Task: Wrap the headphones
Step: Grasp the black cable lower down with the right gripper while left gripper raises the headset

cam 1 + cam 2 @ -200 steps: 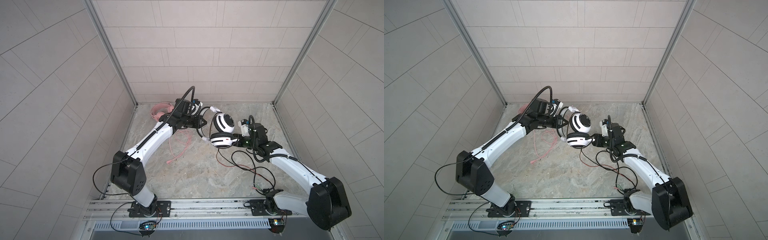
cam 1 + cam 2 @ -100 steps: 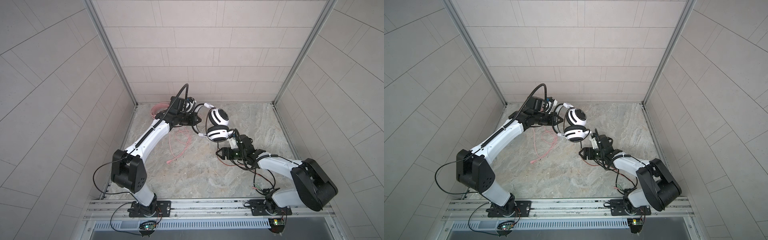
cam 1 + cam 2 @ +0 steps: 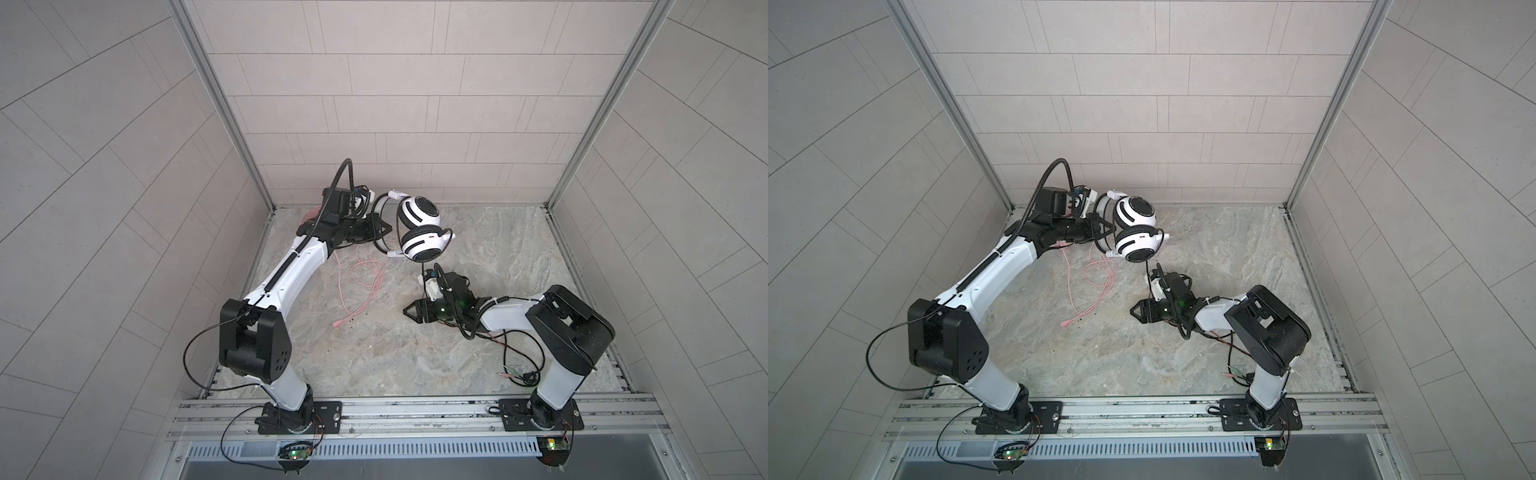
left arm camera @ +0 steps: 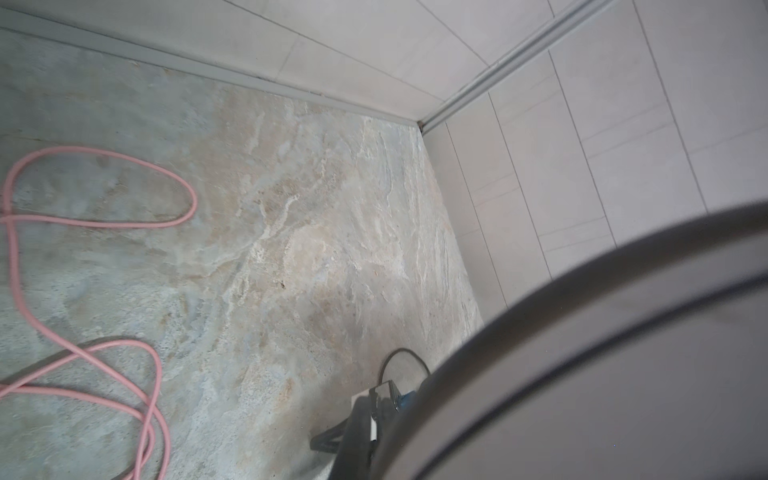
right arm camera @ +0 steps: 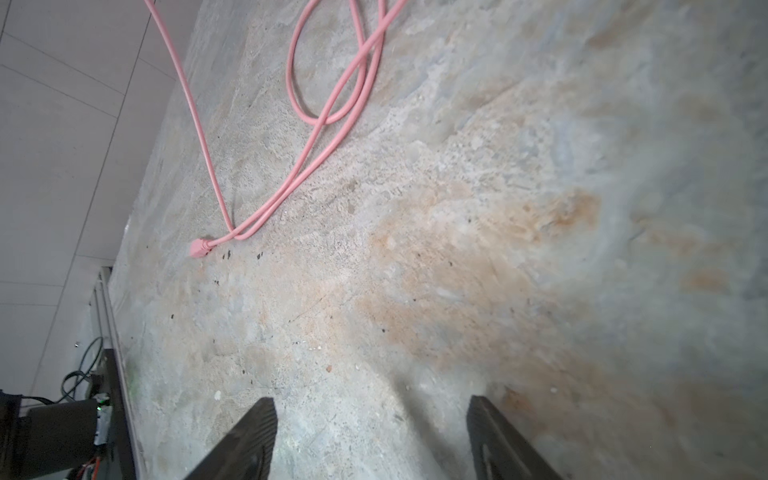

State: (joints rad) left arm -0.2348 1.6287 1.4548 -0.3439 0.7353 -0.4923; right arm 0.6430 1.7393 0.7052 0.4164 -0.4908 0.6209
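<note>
The wrapping looks hardly begun. The black cable (image 3: 422, 266) of the white-and-black headset (image 3: 424, 247) hangs free from the lower cup and trails over the table (image 3: 498, 249) toward the base of the right arm. I can see no turn of it around the headset. The pink cable (image 5: 320, 120) lies in loose loops on the table. Of the pink headset (image 3: 309, 214) only a small piece shows behind the left arm. So, in my judgement, both of the 2 headsets are left to do.

The left end effector (image 3: 380, 232) is closed on the thin headband and holds the white-and-black headset above the table, near the back wall. The right end effector (image 5: 374, 432) is low over the table, its jaws well apart, with nothing between them.
</note>
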